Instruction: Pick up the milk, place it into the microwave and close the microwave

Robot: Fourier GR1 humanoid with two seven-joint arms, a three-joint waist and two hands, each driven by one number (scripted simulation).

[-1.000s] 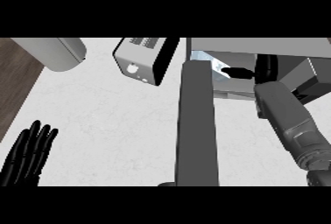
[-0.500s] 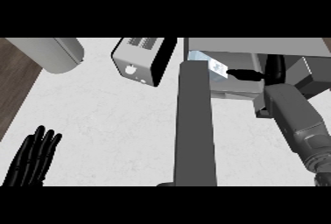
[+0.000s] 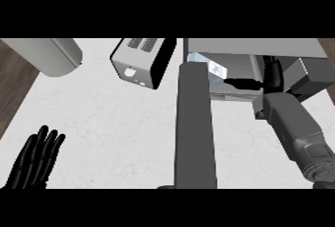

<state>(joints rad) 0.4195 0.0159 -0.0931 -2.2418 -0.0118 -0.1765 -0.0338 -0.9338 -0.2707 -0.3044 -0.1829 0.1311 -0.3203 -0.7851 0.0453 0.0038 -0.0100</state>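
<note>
Milk label unreadable inside microwave, right robot hand beside.

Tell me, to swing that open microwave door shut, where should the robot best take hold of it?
Probably near the door's free end, lowest in the head view, pushing its left face from the counter's side. It stands edge-on, a long narrow slab jutting out from the microwave, so that end should swing most easily. The open left hand is on that side.

Right hand inside microwave — milk.
</note>
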